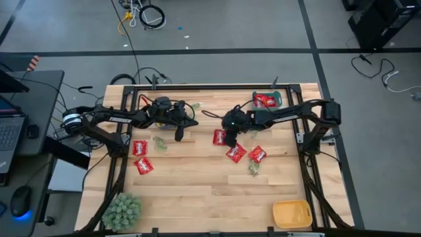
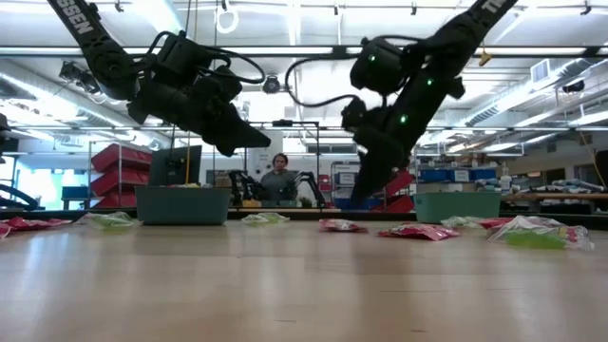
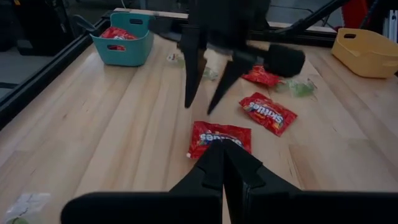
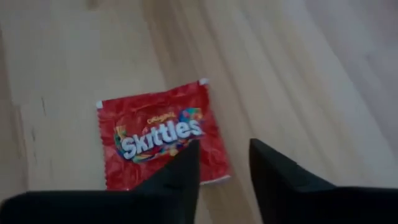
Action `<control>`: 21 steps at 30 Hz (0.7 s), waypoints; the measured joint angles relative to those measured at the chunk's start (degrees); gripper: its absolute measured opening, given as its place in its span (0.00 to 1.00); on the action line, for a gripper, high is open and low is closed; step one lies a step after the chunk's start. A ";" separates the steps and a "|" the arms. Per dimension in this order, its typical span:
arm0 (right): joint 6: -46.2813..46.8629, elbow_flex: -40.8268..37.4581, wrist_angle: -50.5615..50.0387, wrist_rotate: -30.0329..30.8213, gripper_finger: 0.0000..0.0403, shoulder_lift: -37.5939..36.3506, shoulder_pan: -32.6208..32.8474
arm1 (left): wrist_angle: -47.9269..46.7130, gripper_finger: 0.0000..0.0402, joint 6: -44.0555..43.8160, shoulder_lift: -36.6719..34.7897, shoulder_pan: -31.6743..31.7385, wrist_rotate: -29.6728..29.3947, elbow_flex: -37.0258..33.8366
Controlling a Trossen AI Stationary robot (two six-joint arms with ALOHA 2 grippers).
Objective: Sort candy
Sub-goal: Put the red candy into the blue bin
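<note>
Wooden table (image 1: 197, 184) holds scattered candy (image 1: 236, 153) under workshop lights.

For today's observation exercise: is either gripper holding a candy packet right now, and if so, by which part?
Nothing is held. The right gripper hangs open above a red packet lying flat on the table; the left gripper is shut and empty.

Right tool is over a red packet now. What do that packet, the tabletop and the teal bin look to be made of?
Red packet: thin glossy film, probably plastic, with a printed logo and crimped edges. Tabletop: pale wood planks with visible grain and seams and a smooth, lightly sealed look. Teal bin: likely moulded plastic, uniform matte colour, rounded rim. Right tool is open above the packet.
</note>
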 joint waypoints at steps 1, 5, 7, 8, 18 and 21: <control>0.07 0.00 -0.57 0.00 0.26 -0.95 -0.21 | 0.00 0.01 0.00 0.00 0.00 0.00 0.00; -0.87 0.04 -1.93 -1.39 0.12 -3.05 -0.74 | -0.01 0.01 -0.02 0.00 0.00 0.00 0.00; -2.25 0.04 -2.40 -1.85 0.07 -3.27 -0.56 | -0.11 0.01 -0.04 0.00 0.00 0.00 0.00; -3.13 0.04 -2.58 -2.10 0.07 -3.23 -0.43 | -0.22 0.01 -0.03 0.00 0.00 0.00 0.00; -4.22 0.09 5.97 -13.61 0.32 2.45 -3.96 | -0.73 0.01 0.02 0.02 -0.04 0.03 0.02; -4.23 0.11 8.08 -15.33 0.39 4.68 -5.43 | -1.31 0.01 0.14 0.02 -0.04 0.52 0.02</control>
